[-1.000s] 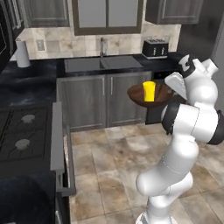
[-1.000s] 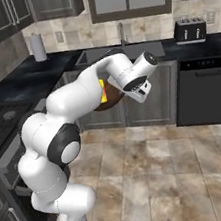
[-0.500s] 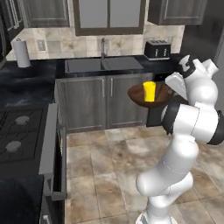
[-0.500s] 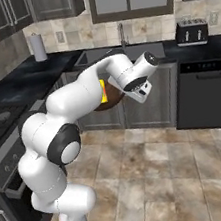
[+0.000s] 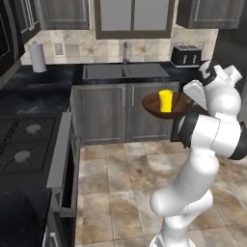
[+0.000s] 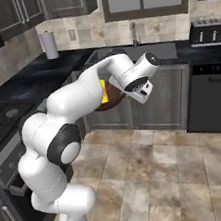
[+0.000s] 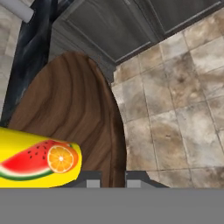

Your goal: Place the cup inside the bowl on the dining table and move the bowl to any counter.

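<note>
Arm bent at mid-frame, gripper (image 7: 113, 178) clamped on the bowl (image 5: 157, 104) rim; cup (image 5: 165, 101) inside, counter (image 5: 43, 87) behind, upper left.

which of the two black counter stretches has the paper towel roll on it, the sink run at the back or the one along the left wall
The left-wall counter: the white paper towel roll stands at its far corner, while the sink run carries the toaster.

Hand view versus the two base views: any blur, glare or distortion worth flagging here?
Hand view: the bowl and cup are so close they are cropped and stretched, yet wood grain stays readable. Left base view: soft, flat lighting, no glare on the counter. Right base view: the arm hides most of the bowl.
</note>
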### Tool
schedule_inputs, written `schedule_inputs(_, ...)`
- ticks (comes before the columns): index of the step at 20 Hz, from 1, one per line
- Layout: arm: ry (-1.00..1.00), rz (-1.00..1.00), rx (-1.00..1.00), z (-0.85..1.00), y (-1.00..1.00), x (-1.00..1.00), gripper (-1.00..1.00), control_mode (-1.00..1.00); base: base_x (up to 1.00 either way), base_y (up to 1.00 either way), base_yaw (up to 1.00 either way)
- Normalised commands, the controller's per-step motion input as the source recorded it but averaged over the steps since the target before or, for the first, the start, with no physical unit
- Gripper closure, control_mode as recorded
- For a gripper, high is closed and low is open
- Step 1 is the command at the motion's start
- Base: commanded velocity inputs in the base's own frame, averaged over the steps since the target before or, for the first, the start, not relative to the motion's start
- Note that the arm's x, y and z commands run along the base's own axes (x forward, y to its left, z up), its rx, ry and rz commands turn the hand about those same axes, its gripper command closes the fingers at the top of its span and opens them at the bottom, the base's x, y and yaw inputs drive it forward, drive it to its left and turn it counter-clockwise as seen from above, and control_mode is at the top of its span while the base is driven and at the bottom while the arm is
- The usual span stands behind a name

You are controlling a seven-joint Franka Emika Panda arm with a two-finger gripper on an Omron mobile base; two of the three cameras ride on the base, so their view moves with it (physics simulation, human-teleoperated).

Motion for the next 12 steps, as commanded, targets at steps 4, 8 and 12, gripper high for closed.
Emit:
schedule_inputs(4, 0.00, 0.00, 0.00, 0.00, 0.00, 0.00, 1.00, 1.00, 0.32, -0.24, 0.26)
schedule_inputs(8, 0.00, 0.00, 0.00, 0.00, 0.00, 0.00, 1.00, 1.00, 0.26, -0.29, 0.33)
schedule_inputs(12, 0.00, 0.00, 0.00, 0.00, 0.00, 0.00, 1.00, 1.00, 0.22, -0.30, 0.36)
